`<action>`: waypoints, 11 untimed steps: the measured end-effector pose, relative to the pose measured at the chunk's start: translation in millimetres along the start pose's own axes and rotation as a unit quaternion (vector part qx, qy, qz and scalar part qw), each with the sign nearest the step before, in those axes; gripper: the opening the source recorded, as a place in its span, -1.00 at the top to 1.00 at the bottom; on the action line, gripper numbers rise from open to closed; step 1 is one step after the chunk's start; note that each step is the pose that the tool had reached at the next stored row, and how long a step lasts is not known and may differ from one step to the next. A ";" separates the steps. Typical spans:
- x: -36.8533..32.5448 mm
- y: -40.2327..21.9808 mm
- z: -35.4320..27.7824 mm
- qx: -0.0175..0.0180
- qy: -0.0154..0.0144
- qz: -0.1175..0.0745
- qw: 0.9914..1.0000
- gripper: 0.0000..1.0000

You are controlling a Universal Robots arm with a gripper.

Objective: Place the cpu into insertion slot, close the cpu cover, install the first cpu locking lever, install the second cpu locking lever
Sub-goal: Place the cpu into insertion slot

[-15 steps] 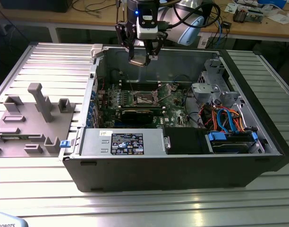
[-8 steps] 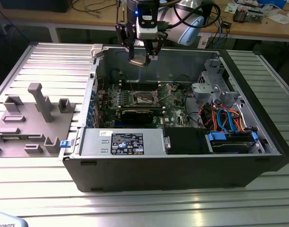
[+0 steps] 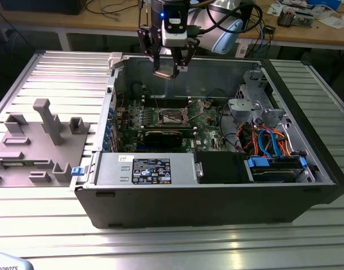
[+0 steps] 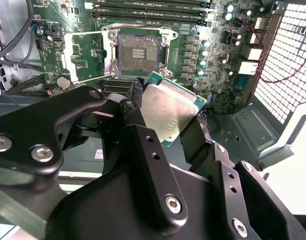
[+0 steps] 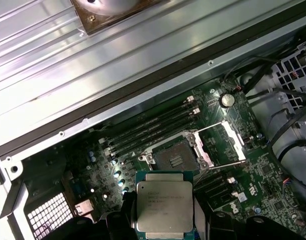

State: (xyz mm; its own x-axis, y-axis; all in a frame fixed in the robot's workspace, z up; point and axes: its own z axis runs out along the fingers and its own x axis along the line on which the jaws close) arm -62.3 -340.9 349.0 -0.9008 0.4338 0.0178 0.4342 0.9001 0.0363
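**Silver chip held high over the open socket**

Silver-tan and square, the chip (image 5: 164,207) has a dull metal lid with faint print on it. The lid sits stepped in from a thin green board edge that shows as a rim all round. In the second wrist view the lid catches the light and looks brushed and slightly smudged.

The gripper (image 3: 169,71) has it pinched by two opposite edges. Its black fingers (image 4: 195,132) are drawn in tight against the sides, and the chip lies flat between them. From the exterior view the chip hangs up near the top rim of the computer case (image 3: 217,197), well above the motherboard (image 3: 203,135).

Down on the board the socket (image 5: 175,159) is bare, its field of contacts uncovered, and it is well apart from the chip. The cover (image 5: 225,140), a silvery frame with an open centre, is swung back on its hinge to one side of the socket. A round coin battery (image 5: 226,100) sits near it. Long memory slots (image 5: 153,127) run along another side of the socket.

The case lies open on a ribbed metal table (image 3: 161,242). A grey holder block (image 3: 31,140) stands at the exterior view's left.
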 end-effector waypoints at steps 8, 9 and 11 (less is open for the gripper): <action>0.0 0.0 0.0 0.000 0.000 0.005 1.000 -0.09; 0.0 0.0 0.0 0.000 0.000 0.006 1.000 -0.09; 0.0 0.0 0.0 0.000 0.000 0.007 1.000 -0.09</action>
State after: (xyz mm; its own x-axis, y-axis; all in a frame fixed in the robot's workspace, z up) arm -62.3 -340.8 349.0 -0.8947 0.4464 0.0178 0.4468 0.8939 0.0363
